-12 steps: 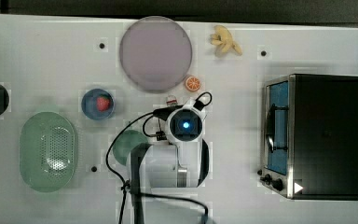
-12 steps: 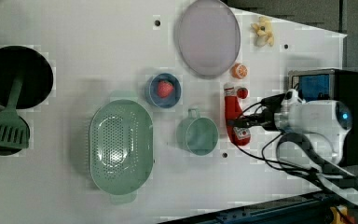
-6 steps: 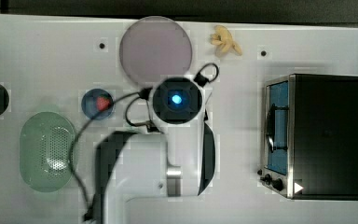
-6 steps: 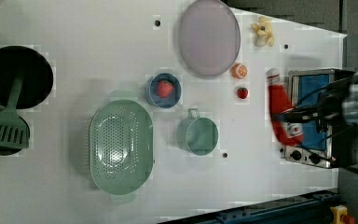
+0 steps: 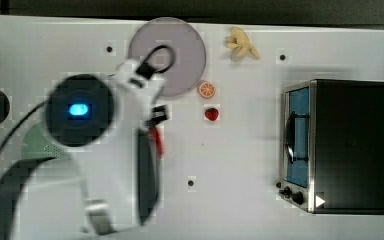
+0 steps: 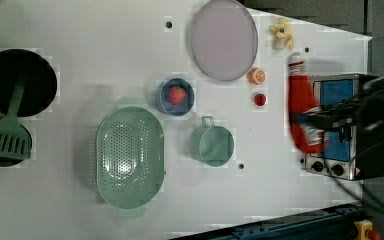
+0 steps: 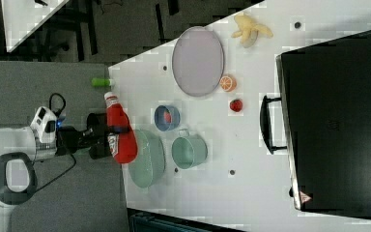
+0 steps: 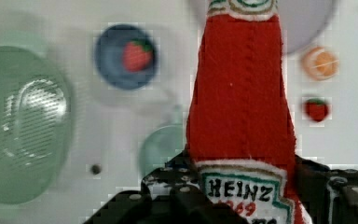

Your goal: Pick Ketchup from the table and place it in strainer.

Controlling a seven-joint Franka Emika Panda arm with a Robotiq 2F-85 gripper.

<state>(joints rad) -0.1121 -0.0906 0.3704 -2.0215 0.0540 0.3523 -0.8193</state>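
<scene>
Since the earlier frame the arm had swung across the top view, from near the lilac plate towards nine o'clock, carrying the Ketchup with it. The tool was clamped on the bottle at its label, cap pointing away from the wrist, and the bottle hung clear of the surface. So the pick was done; the placing was not. In the right view the bottle sat at the nine o'clock edge of the strainer, overlapping its rim as seen, though height above it could not be judged. The strainer lay empty in the left view. What remained, I judged, was centring over the perforated base, lowering and letting go.
</scene>
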